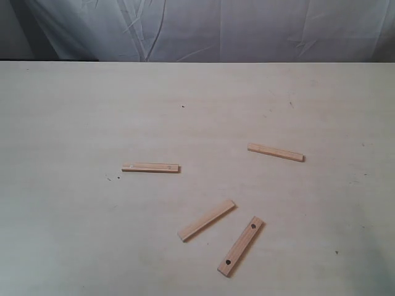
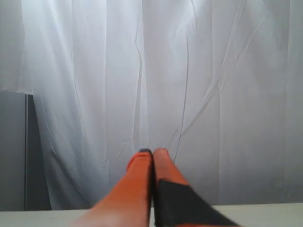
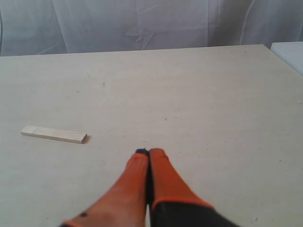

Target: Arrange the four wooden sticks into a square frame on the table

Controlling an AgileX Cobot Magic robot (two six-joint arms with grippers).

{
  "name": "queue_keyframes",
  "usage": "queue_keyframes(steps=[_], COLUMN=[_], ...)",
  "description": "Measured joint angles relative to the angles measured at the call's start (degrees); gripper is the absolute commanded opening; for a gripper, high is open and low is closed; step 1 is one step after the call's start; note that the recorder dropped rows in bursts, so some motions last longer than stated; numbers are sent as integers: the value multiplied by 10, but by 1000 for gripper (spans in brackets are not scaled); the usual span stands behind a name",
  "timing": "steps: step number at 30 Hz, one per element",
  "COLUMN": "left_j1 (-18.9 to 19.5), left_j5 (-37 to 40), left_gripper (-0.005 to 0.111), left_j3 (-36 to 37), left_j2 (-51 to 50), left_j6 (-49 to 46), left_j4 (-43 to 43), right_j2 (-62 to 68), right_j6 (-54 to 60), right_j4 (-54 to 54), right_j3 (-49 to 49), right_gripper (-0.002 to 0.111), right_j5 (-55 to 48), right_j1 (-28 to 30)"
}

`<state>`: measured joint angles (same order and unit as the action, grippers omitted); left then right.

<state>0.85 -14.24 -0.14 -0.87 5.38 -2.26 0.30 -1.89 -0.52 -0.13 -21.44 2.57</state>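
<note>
Four tan wooden sticks lie apart on the cream table (image 1: pixel 74 111), forming no square. One stick (image 1: pixel 150 168) lies level at left of centre. A second stick (image 1: pixel 276 152) lies at the right, slightly slanted. A third stick (image 1: pixel 207 220) slants near the front. Beside it a fourth stick (image 1: pixel 241 246) shows two dark holes. Neither arm shows in the exterior view. My left gripper (image 2: pixel 152 152) is shut and empty, facing the white curtain. My right gripper (image 3: pixel 149 152) is shut and empty above the table (image 3: pixel 213 104), with one stick (image 3: pixel 54 135) off to its side.
A white curtain (image 1: pixel 222 28) hangs behind the table's far edge. A few small dark specks (image 1: pixel 183 106) mark the tabletop. In the right wrist view a pale surface (image 3: pixel 289 52) adjoins the table's far corner.
</note>
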Motion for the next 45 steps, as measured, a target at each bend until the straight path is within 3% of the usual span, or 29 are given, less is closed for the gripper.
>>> queue_keyframes(steps=[4, 10, 16, 20, 24, 27, 32, 37, 45], left_j1=[0, 0, 0, 0, 0, -8, -84, -197, -350], left_j5=[12, 181, 376, 484, 544, 567, 568, 550, 537], left_gripper=[0, 0, 0, 0, 0, 0, 0, 0, 0], left_j3=[-31, -191, -332, -403, -456, -481, -492, -500, -599], left_j2=[-15, -114, -280, -398, -498, -576, -683, -792, -929], left_j6=[-4, -17, -30, -119, -204, -231, -240, -218, -145], left_j4=[-1, -13, -10, 72, 168, 192, 192, 189, 153], right_j2=[0, 0, 0, 0, 0, 0, 0, 0, 0], right_j6=[0, 0, 0, 0, 0, 0, 0, 0, 0], right_j4=[0, 0, 0, 0, 0, 0, 0, 0, 0], right_j3=[0, 0, 0, 0, 0, 0, 0, 0, 0], right_gripper=[0, 0, 0, 0, 0, 0, 0, 0, 0], right_j5=[0, 0, 0, 0, 0, 0, 0, 0, 0], right_j1=[0, 0, 0, 0, 0, 0, 0, 0, 0])
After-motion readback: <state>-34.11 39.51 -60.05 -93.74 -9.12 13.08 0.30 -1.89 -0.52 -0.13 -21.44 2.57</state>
